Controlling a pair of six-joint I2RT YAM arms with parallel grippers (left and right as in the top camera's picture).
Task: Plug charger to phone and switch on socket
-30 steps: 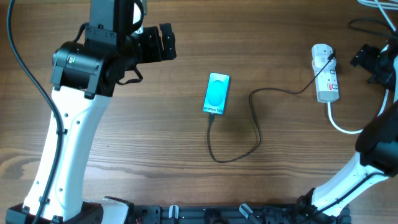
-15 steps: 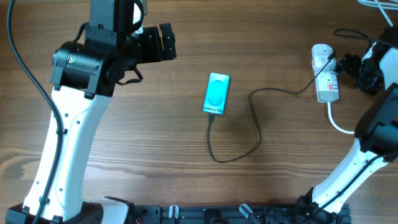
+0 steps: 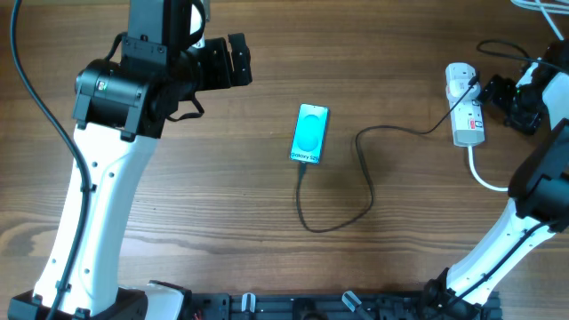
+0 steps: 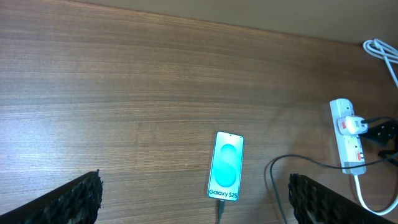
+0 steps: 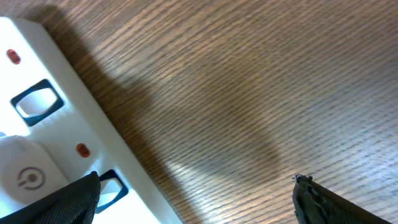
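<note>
One step appears outstanding: switching on the socket (image 3: 465,105). The socket lies near the far right corner of the tabletop (image 3: 222,240), with its long axis running from the far edge toward the near edge. Its thick white cord (image 3: 484,180) curves off toward the right edge. The charger (image 3: 366,182) leaves the socket's far end, loops across the wood and reaches the near end of the phone (image 3: 309,133). The phone lies face up at mid-tabletop. The connector looks seated, though the joint is too small to confirm. The right gripper (image 3: 492,92) sits just beside the socket on its right-edge side, jaws spread wide and holding nothing. It is probably positioned to press a rocker switch (image 5: 37,99). The left gripper (image 3: 240,60) hangs well apart toward the far left corner, jaws wide and empty, clear of the work.
</note>
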